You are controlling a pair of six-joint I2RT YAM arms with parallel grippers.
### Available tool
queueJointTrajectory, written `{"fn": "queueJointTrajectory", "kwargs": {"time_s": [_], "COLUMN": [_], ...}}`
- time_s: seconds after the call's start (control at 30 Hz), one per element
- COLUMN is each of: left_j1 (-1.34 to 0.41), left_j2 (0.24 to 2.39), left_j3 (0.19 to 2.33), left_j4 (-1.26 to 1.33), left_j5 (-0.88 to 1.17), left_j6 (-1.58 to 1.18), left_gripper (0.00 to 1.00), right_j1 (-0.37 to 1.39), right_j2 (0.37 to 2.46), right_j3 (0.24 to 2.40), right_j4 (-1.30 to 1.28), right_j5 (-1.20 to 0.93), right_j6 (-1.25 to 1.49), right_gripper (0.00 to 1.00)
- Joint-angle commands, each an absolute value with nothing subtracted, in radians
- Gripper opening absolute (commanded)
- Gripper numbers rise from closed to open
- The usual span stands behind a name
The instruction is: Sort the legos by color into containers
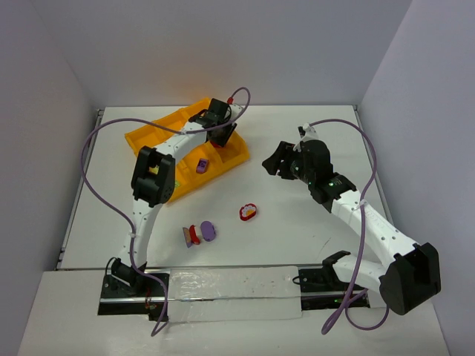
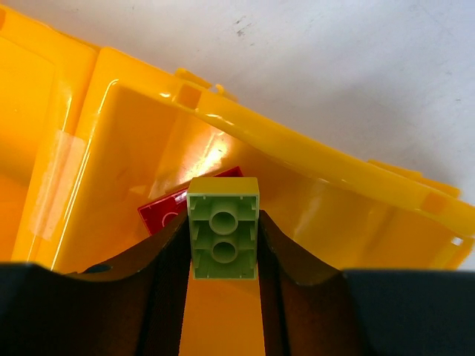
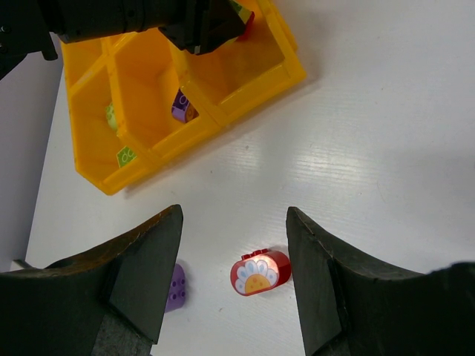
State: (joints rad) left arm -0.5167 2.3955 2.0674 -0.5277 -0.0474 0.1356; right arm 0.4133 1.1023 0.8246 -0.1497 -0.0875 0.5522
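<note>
Two arms are reaching out over the desk [image 1: 312,237] in the top view. The left tool [image 1: 217,123] is dipping into a far-right cell of the orange tray [image 1: 148,136], which is lying at the far left. The right tool [image 1: 277,160] is hovering above bare desk, to the right of the tray. A purple brick [image 1: 201,165] is sitting in a nearer cell. Three loose pieces are lying nearer the arm bases: a red flower piece [image 1: 249,212], a purple oval piece [image 1: 208,231] and a red and white cluster [image 1: 191,235].

In the left wrist view, the left tool is clamping a yellow-green brick [image 2: 223,236] between its fingers [image 2: 167,259]. The brick's long axis is running along the fingers, so they are pressing on its long sides. A red brick [image 2: 165,208] is lying just behind it in the same cell, so the green one is probably coming out for another cell.

In the right wrist view, the right tool [image 3: 234,213] is holding its fingers apart around nothing. The red flower piece is lying on the desk directly below the gap, with the purple oval piece beside one finger. Greenish pieces [image 3: 111,116] are showing in cells at the tray's end away from the left tool. That makes the right arm the nearer one for the flower piece.
</note>
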Motion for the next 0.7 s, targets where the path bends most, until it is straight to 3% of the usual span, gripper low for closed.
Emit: {"fn": "queueJointTrajectory", "kwargs": {"time_s": [0.0, 0.4, 0.57, 0.67], "left_j1": [-0.54, -0.545, -0.545, -0.539], "left_j2": [2.27, 2.143, 2.046, 1.916], "left_j3": [2.118, 2.074, 2.042, 1.892], "left_j4": [-0.52, -0.546, -0.599, -0.615], "left_j5": [-0.071, -0.125, -0.235, -0.35], "left_j6": [0.14, 0.051, -0.131, -0.32], "left_gripper": [0.26, 0.24, 0.27, 0.26], "right_j1": [0.407, 0.408, 0.408, 0.409], "right_j2": [1.088, 1.061, 1.053, 1.061], "right_j3": [0.844, 0.85, 0.848, 0.853], "right_j4": [-0.132, -0.156, -0.153, -0.157], "right_j5": [-0.087, -0.075, -0.067, -0.074], "right_j6": [0.545, 0.537, 0.54, 0.541], "right_gripper": [0.65, 0.65, 0.65, 0.65]}}
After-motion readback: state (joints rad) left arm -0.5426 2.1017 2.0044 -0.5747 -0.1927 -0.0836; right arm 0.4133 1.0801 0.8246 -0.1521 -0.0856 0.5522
